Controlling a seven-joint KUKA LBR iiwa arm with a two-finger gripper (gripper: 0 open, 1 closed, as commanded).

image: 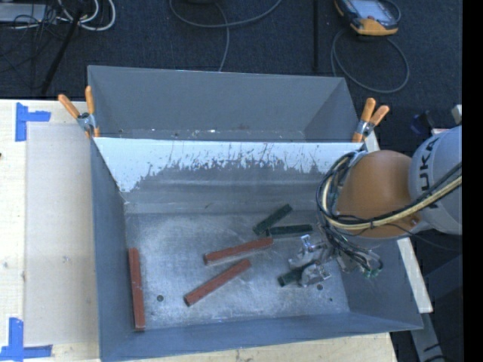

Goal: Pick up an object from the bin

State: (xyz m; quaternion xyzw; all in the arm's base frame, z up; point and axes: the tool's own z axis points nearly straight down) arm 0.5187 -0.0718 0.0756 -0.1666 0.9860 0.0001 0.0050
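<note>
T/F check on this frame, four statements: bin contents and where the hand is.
1. A reddish-brown stick lies along the left wall of the bin. True.
2. Two more reddish-brown sticks lie crossed over each other mid-bin. False: the upper slanted stick and the lower slanted stick lie apart, roughly parallel.
3. The hand is over the right part of the bin floor. True.
4. The reddish-brown sticks are the things nearest the hand. False: a small dark piece lies right beside it, and two dark sticks lie just beyond, toward the back wall.
</note>
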